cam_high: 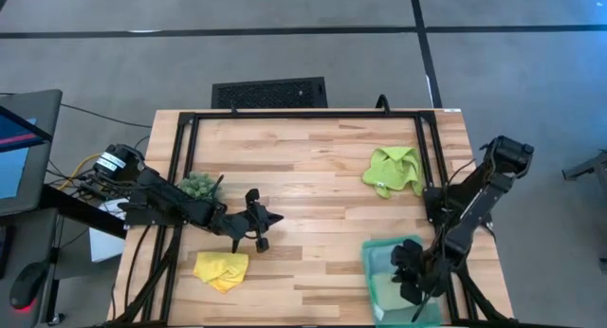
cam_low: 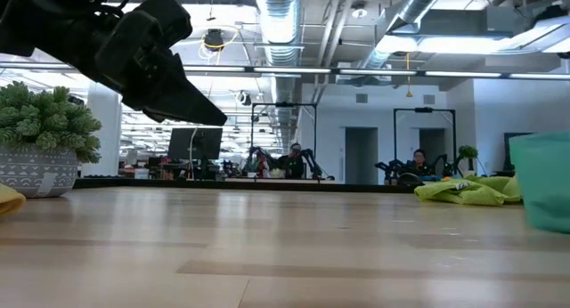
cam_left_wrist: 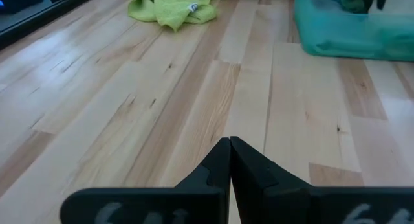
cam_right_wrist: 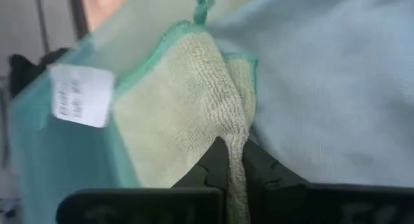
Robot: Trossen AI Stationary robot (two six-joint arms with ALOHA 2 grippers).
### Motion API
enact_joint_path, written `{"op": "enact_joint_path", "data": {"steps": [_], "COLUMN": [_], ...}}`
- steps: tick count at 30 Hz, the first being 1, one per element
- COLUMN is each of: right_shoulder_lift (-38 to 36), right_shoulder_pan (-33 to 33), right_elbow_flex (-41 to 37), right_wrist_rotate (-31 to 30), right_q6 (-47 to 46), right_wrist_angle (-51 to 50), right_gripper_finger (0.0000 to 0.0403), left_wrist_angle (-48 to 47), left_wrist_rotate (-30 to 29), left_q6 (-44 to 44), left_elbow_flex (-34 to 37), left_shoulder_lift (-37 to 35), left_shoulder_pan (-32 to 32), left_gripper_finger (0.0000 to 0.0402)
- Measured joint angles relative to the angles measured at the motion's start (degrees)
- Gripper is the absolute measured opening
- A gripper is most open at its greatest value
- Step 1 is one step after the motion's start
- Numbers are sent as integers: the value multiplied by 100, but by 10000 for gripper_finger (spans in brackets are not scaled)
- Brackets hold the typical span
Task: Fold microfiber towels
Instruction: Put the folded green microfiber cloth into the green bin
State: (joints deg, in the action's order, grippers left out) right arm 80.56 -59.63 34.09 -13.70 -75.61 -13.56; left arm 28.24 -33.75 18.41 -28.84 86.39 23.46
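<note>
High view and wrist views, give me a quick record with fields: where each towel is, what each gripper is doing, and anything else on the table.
lime green towel: crumpled on the table, far right area
yellow towel: bunched on the table, near left side
sage green towel: in the teal tray, pinched by the right gripper
light blue towel: in the tray beside the sage one
left gripper: shut, holding nothing, above bare wood mid-table
right gripper: inside the tray, fingers closed on a fold of the sage towel
potted plant: left side, beside the left arm
</note>
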Motion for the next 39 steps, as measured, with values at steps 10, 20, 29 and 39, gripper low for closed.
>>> {"op": "enact_joint_path", "data": {"steps": [10,20,29,39], "right_shoulder_lift": [507,-619,-892,-85], "right_shoulder_pan": [41,-46,-667,-800], "right_elbow_flex": [-14,275,360,361], "right_wrist_rotate": [-129,-210,451,1031], "right_q6": [-63,-64,-1562,-2295], "right_wrist_angle": [80,-342,-1041,-1079], "right_gripper_finger": [110,166,69,20], "left_wrist_angle": [214,239,239,252], "left_wrist_rotate": [-8,-107,-121,-283], "left_q6": [-2,-15,-81,-173], "left_elbow_flex": [-4,-4,-4,-4], "left_shoulder_lift": [0,-2,-2,-2], "left_shoulder_pan": [0,0,0,1], "left_gripper_finger": [0,0,0,0]}}
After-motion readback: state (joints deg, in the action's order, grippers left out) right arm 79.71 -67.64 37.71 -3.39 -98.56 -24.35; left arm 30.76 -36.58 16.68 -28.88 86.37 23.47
